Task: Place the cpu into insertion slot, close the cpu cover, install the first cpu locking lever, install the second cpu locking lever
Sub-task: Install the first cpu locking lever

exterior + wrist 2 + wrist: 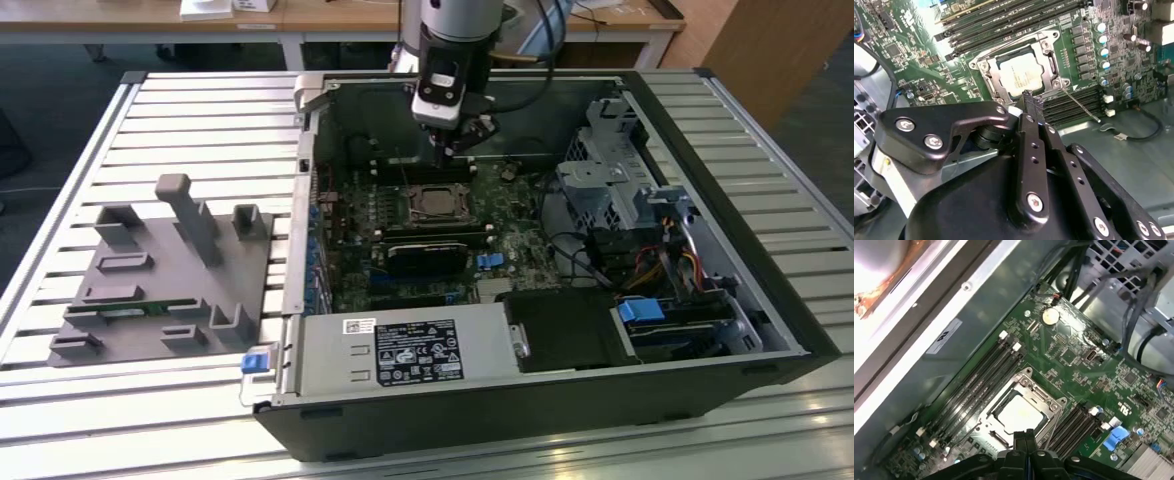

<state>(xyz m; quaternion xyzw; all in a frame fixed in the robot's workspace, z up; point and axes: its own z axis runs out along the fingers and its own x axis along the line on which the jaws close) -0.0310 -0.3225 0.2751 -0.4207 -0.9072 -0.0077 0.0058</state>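
Exterior view's left first: a grey fixture [160, 270] sits on the desk [80, 130], well apart from the insertion slot [435, 204] inside the open case [534, 400]. The cpu [1021, 76] lies seated in that slot, with the cpu cover [992, 82] down around it. Your pincer [458, 138] hovers just beyond the slot, tips pressed together and pinching nothing. From the slot's corner a thin locking lever [1080, 105] juts out. Judge it a stiff, springy, slippery wire and push it near its free end. The chip looks light and fragile, so leave its top alone.
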